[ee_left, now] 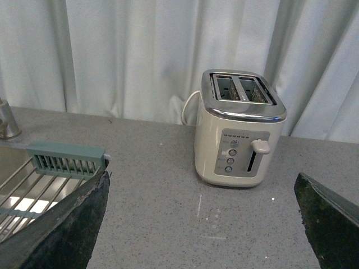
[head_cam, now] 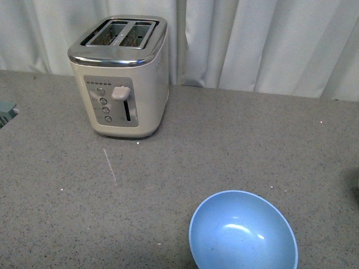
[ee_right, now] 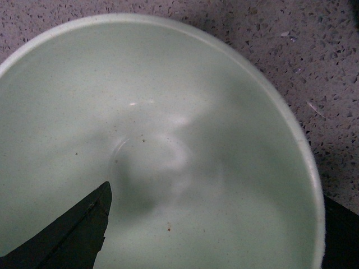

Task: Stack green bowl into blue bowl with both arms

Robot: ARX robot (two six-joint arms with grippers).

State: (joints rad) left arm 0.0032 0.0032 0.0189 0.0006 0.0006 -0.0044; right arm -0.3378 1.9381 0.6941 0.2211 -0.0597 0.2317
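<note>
Green bowl (ee_right: 168,112) sits empty on the counter (ee_right: 314,45) under the right gripper (ee_right: 219,196), whose wide jaws seem to straddle its rim without clamping. It looks light, stiff and slick, best pinched at that thin rim. Blue bowl (head_cam: 244,235), also empty, stands at the counter's front right; the left gripper (ee_left: 203,175) has its jaws gaping, holding nothing.

You are looking at a kitchen. A cream two-slot toaster with a chrome top (head_cam: 120,78) stands on a grey speckled stone countertop (head_cam: 241,140). To the left of the toaster you can see a sink with a metal wire rack (ee_left: 22,193) and the base of a steel tap (ee_left: 7,120). Behind the toaster hangs a white pleated curtain (head_cam: 252,39).
</note>
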